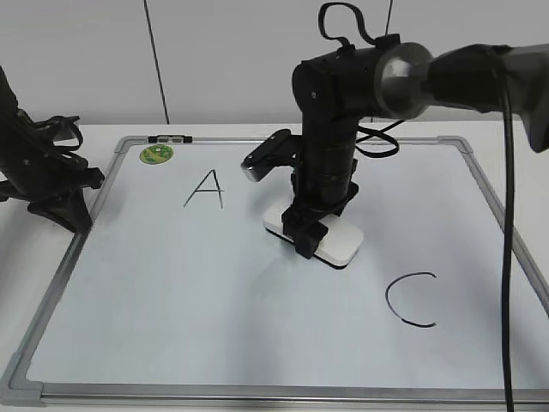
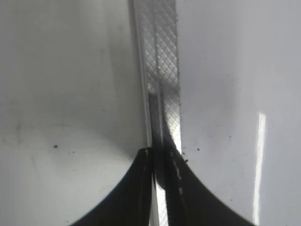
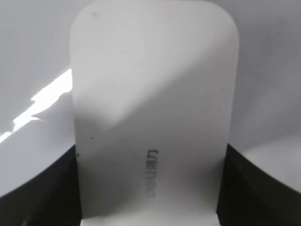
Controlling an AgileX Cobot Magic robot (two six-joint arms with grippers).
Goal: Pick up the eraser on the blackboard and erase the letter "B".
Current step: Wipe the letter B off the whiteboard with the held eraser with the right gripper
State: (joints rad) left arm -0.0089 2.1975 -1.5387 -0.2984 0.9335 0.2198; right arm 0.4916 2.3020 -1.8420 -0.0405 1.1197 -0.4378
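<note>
The right gripper [image 1: 314, 233] clamps its black jaws on the sides of the smooth white rounded-rectangular plastic eraser [image 1: 336, 239], flat mid-board on the pale silver-framed blackboard [image 1: 214, 292], between the black "A" [image 1: 205, 189] and "C" [image 1: 411, 299], while the left gripper [image 1: 62, 209], jaws closed and empty, rests at the board's left frame.

Right pincer [image 1: 314, 233] clamps the eraser [image 1: 339, 241] — flat on the blackboard [image 1: 214, 318].

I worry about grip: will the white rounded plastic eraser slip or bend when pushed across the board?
The white rounded plastic eraser looks rigid, so probably no bending. Its smooth shell may slip, though the right pincer clamps both sides.
</note>
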